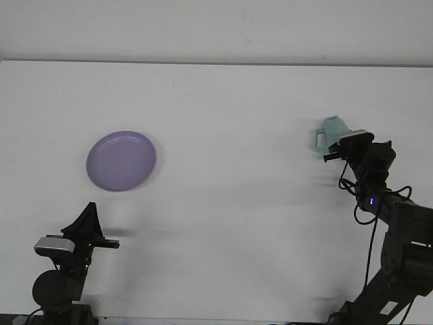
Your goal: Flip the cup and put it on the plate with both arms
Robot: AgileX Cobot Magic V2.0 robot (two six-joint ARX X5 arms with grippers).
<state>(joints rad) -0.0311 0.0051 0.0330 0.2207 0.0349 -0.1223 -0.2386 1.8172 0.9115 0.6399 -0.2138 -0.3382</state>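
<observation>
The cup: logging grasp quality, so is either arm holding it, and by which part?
The right gripper appears to hold the teal cup near its lower side; the exact contact is hidden. The left gripper holds nothing.

A robotics lab: bare white table [223, 223], blank wall [216, 27], cabled arms [399, 244].

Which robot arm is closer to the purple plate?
Left. The left gripper sits just below the purple plate; the right gripper is far across the table, at the cup.

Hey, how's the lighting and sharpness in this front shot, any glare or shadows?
Front view: flat, even light, no glare on the white table; faint soft shadows below the plate and cup; the whole picture is slightly soft, and the dark arms lose detail.
</observation>
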